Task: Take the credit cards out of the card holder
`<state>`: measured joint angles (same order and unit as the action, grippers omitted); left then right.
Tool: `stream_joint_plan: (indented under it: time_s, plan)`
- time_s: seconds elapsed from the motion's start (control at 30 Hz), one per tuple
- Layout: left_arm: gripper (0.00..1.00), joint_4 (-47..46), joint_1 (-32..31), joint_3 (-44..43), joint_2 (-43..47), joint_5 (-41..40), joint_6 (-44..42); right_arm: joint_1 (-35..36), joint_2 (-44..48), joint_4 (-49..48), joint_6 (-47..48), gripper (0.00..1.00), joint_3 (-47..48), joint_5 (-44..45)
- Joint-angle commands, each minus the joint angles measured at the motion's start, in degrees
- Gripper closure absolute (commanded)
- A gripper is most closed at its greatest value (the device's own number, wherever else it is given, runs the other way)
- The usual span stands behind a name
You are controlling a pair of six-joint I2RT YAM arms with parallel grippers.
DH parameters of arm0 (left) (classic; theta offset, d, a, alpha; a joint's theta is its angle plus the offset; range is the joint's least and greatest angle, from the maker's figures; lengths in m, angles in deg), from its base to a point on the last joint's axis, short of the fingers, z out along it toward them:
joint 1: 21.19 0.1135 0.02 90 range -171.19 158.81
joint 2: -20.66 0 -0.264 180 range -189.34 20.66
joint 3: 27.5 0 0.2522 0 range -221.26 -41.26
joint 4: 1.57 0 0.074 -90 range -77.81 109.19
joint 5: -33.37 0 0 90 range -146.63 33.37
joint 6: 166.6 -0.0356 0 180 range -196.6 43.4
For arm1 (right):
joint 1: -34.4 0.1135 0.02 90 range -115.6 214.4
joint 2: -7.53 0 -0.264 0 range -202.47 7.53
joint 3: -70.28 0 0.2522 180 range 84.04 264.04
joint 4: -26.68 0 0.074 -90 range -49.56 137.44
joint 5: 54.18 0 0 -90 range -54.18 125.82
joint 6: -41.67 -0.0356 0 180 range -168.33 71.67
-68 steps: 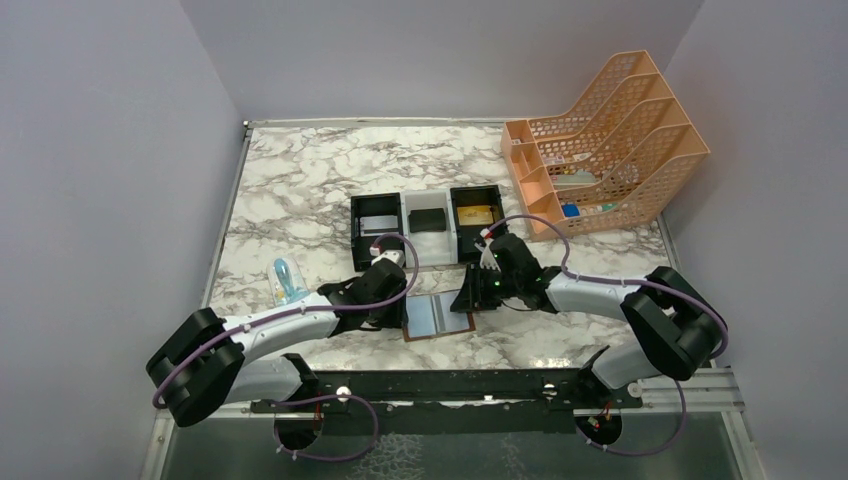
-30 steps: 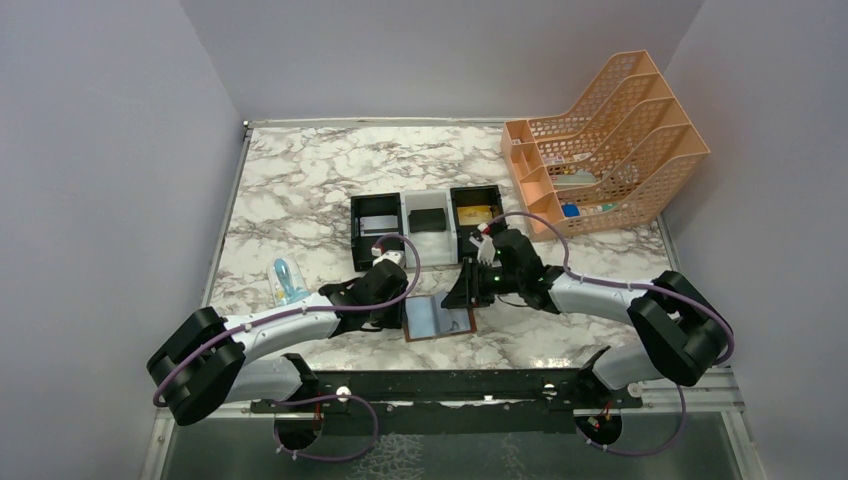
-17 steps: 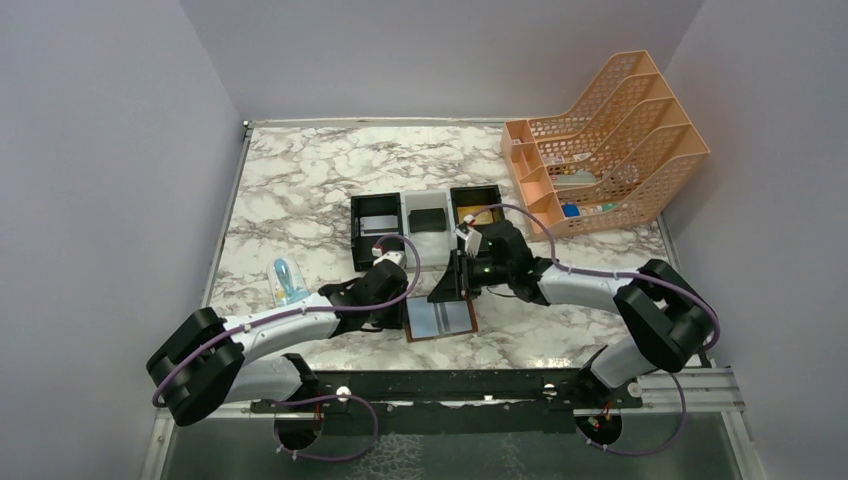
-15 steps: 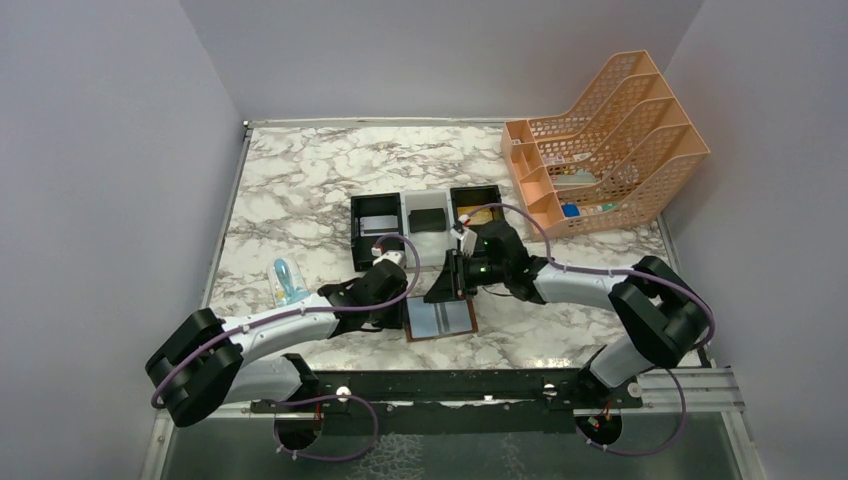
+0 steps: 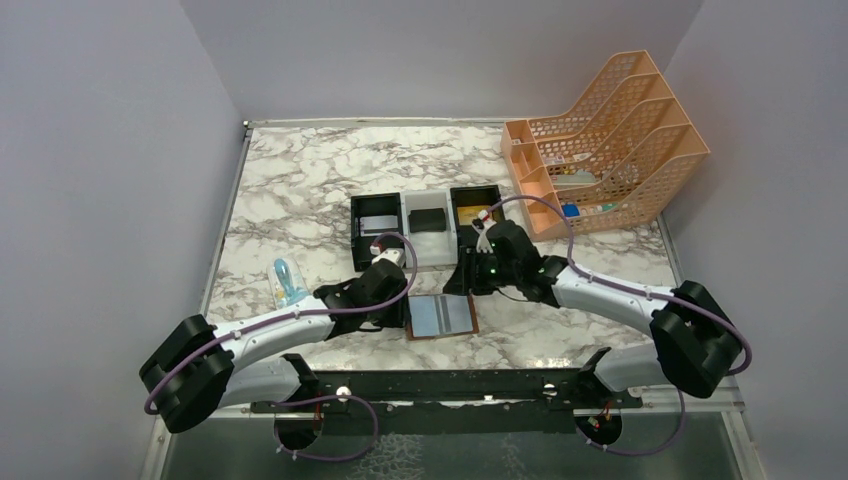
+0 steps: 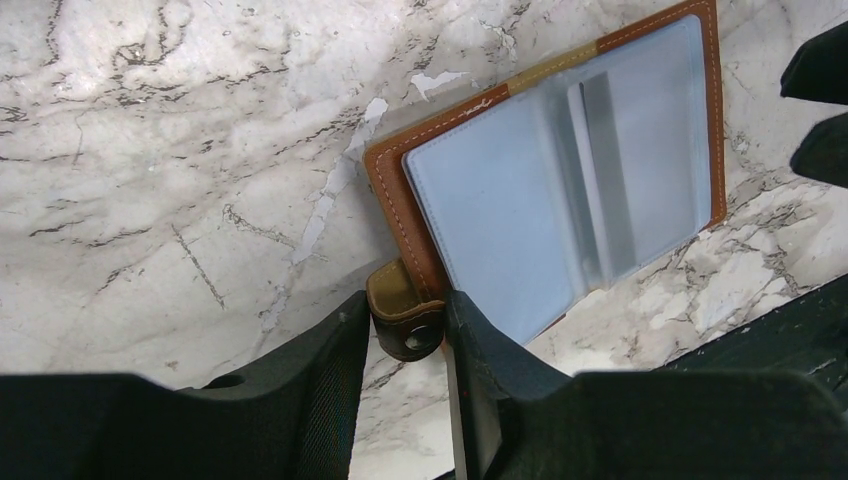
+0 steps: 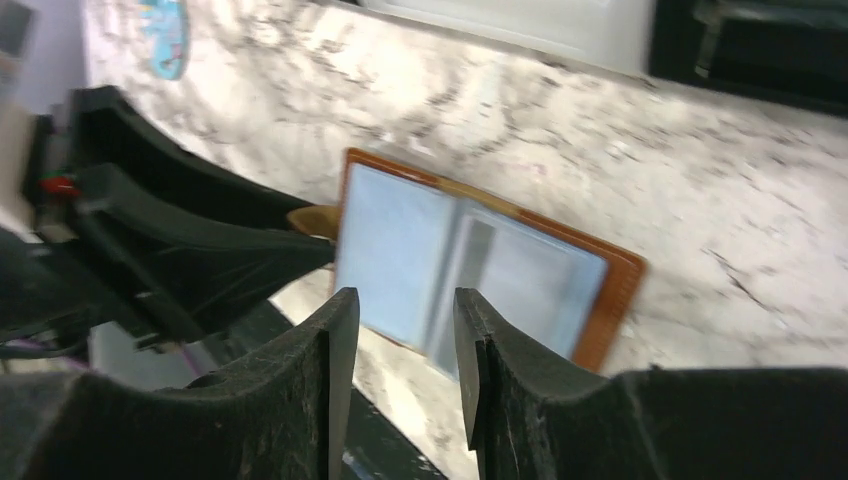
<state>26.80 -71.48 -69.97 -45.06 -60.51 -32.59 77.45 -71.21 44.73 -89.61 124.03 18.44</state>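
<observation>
The card holder lies open on the marble, brown leather with pale blue pockets; a darker strip runs down their middle. My left gripper is shut on its snap tab at the holder's left edge. My right gripper is open and empty. It hovers above the holder's far right corner. A dark grey credit card lies in the tray's left compartment. A gold-tan credit card lies in the right one.
The black-and-white three-compartment tray stands just behind the holder, with a small black block in its middle part. An orange mesh file rack fills the back right. A blue object lies behind my left arm.
My right gripper swung left over the holder, then drew back right, and its jaws spread wider. The left gripper stayed on the snap tab. The holder has not moved.
</observation>
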Motion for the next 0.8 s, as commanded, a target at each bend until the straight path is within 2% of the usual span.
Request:
stream_joint_plan:
  time_s: [0.0,0.5,0.77]
  plan:
    - [0.63,-1.0,-0.3,-0.1,-0.2,1.0,0.0,0.1,1.4,6.4,1.3,0.59,-3.6,8.6]
    - [0.62,-0.9,-0.4,-0.6,-1.9,1.6,-0.4,0.1,-2.9,1.2,0.1,0.59,-5.6,2.8]
    - [0.64,-0.9,-0.5,-0.3,-1.7,1.6,-0.3,0.1,1.1,4.0,0.7,0.59,-4.5,6.4]
